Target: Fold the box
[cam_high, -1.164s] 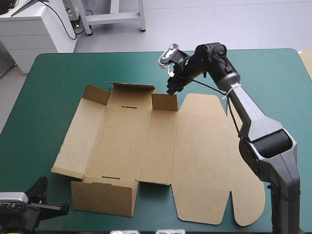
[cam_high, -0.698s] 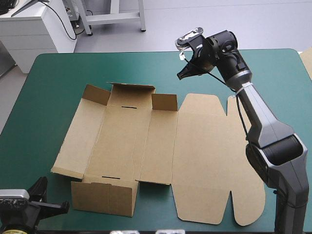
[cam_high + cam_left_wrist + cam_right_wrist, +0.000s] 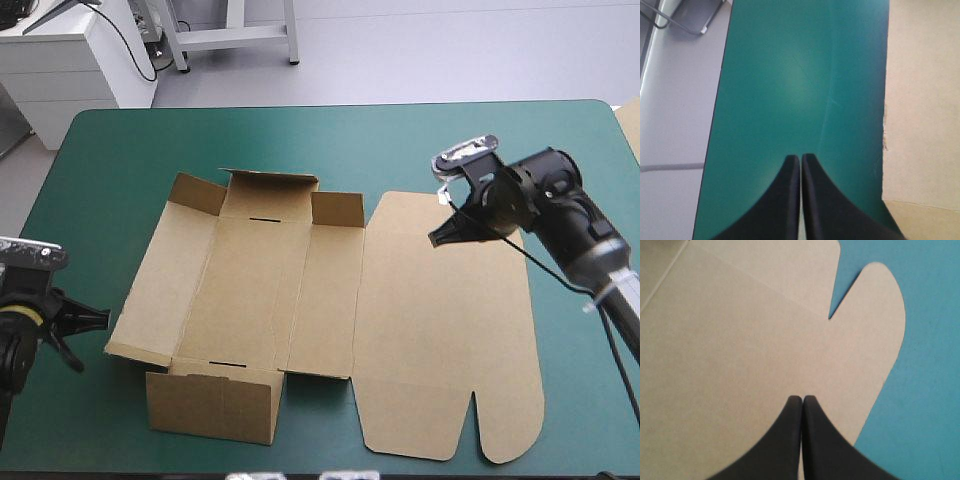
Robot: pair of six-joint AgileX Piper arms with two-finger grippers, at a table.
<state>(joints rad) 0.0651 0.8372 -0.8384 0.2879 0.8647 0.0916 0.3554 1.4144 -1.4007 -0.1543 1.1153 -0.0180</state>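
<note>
From my console, left to right: the left gripper (image 3: 88,320), fingers pressed together and empty, over the teal-green cover (image 3: 100,160). The brown box (image 3: 260,290) lies mid-table, walls partly raised, lid (image 3: 440,350) flat. The right gripper (image 3: 438,240), likewise closed and empty, is over the lid.

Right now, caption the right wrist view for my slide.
Shut right gripper over the flat lid of the brown box, near its rounded tab.

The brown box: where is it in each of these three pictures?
High view: box mid-table, walls raised on its left part, lid flat on the right.
Left wrist view: its board beside the shut left tool.
Right wrist view: its lid under the shut right tool.
Shared landmark: the teal-green cover.
</note>
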